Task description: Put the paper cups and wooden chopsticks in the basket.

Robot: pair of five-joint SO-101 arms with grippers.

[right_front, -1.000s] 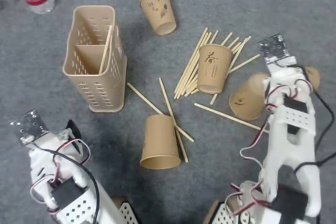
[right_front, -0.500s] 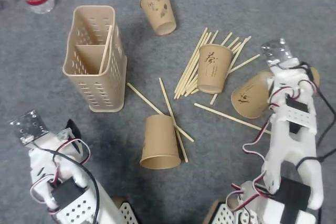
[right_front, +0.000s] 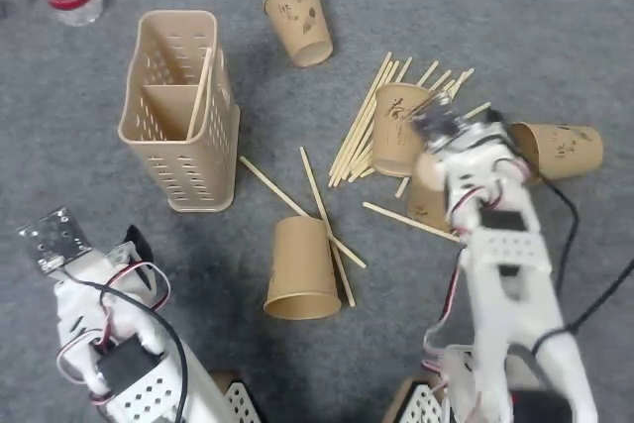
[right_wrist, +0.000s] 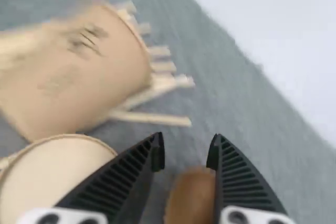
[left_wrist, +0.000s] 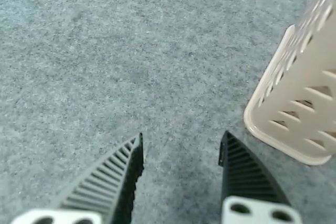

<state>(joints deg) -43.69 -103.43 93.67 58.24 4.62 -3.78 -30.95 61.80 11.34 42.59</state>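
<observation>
Beige plastic basket (right_front: 178, 111) stands far left, and my left claw (left_wrist: 182, 140) hangs released over carpet beside its foot. Rightward lie the loose chopsticks (right_front: 357, 126) and the cups (right_front: 391, 136). Over these my right claw (right_wrist: 185, 148) is slightly parted. I'd straddle one cup's rim squarely before clenching.

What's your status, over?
Left gripper open beside basket. Right gripper open above the cups. Chopstick in basket, cups all out. Loose chopsticks under and around cups.

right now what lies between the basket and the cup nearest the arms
In the high view, mostly bare carpet and one chopstick's end lie between the basket and that cup.
</observation>
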